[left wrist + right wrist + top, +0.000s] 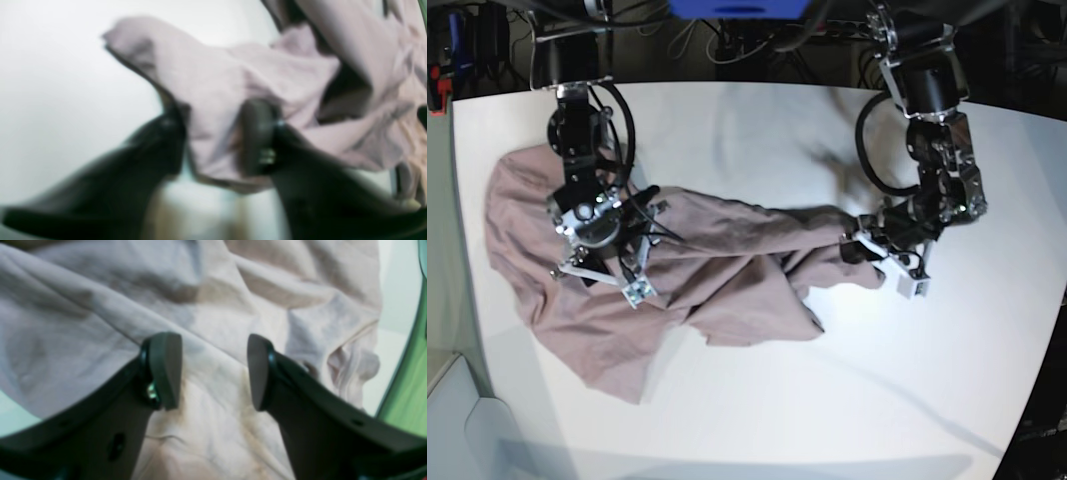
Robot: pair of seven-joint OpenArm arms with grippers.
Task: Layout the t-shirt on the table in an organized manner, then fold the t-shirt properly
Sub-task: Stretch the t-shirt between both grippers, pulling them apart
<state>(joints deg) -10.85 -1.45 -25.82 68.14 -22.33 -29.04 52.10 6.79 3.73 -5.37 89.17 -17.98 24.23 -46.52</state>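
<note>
While bunched on the table (757, 420), t-shirt (727, 260) edge pinched in left end effector (213, 140), right end effector (215, 371) agape above it

- No text, label, brand, number or sign can be read in any view.
- The t-shirt (727, 250) shows plain cloth with no print; the left wrist view is blurred.
- The table (847, 400) carries no markings.
- The gear past the table's far edge is too small and dark to read.
</note>
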